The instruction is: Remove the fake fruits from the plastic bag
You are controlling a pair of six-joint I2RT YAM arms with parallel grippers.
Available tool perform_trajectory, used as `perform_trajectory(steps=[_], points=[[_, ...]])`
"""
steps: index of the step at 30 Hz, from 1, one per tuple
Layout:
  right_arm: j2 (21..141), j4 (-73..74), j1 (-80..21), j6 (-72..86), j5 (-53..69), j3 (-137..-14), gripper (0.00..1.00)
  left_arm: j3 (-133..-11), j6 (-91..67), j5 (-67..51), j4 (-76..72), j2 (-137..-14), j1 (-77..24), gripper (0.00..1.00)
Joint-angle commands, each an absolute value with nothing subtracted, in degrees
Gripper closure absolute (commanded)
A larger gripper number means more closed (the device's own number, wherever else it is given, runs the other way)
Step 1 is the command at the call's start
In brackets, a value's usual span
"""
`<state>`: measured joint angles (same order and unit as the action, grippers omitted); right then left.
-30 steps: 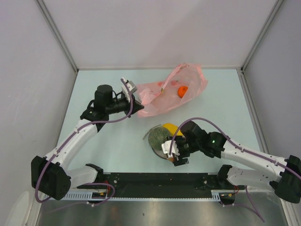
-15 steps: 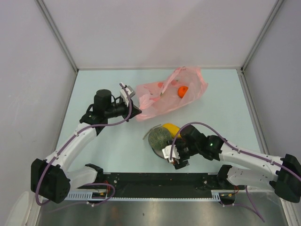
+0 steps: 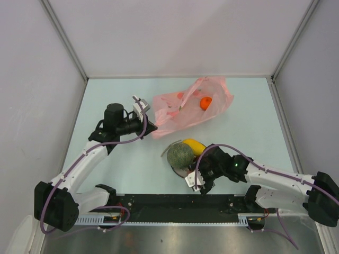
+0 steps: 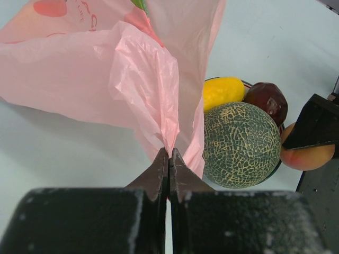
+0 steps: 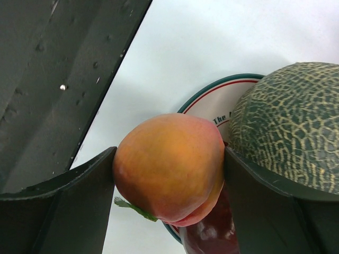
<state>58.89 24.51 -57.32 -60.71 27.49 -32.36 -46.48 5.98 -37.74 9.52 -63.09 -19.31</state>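
Observation:
The pink plastic bag (image 3: 183,110) lies at the back of the table with an orange ball (image 3: 205,102) inside and red shapes printed on its film. My left gripper (image 3: 146,126) is shut on the bag's near corner (image 4: 159,90); its jaws (image 4: 169,154) pinch the film. On the white plate (image 5: 207,99) sit the netted melon (image 3: 179,156), a yellow oval (image 3: 194,145) and a dark red fruit (image 4: 266,100). My right gripper (image 5: 169,169) is shut on an orange-pink peach (image 5: 168,164) at the plate's near edge, beside the melon (image 5: 291,124).
A black rail (image 3: 175,209) runs along the table's near edge, close under my right gripper. Grey enclosure walls stand left, right and behind. The right arm's links (image 3: 275,177) lie along the near right.
My left gripper has drawn the bag's corner leftward and toward me, stretching the bag. My right gripper has moved down with the peach.

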Motion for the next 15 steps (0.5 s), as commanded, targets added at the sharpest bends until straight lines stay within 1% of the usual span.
perform_trajectory(steps=[1,10,11,12,14,15], points=[[58.3,22.9,-57.7,-66.7,27.4,-31.7,0.86,-45.7,5.1,-38.8,7.8,-61.7,-18.9,1.0],[59.2,22.3,-57.6,-66.2,26.4,-31.5,0.84,-44.7,4.7,-39.0,7.4,-61.4,-18.8,1.0],[59.5,22.3,-57.6,-66.1,26.1,-31.5,0.82,-44.7,4.6,-38.9,7.4,-61.4,-18.8,1.0],[59.7,22.2,-57.6,-65.9,25.8,-31.5,0.78,-44.7,4.5,-39.1,7.3,-61.5,-18.8,1.0],[59.8,22.2,-57.5,-65.7,25.4,-31.4,0.74,-44.8,4.3,-39.1,7.2,-61.6,-18.9,1.0],[59.6,22.3,-57.5,-65.6,25.3,-31.4,0.7,-44.7,4.3,-39.1,7.1,-61.5,-18.8,1.0]])
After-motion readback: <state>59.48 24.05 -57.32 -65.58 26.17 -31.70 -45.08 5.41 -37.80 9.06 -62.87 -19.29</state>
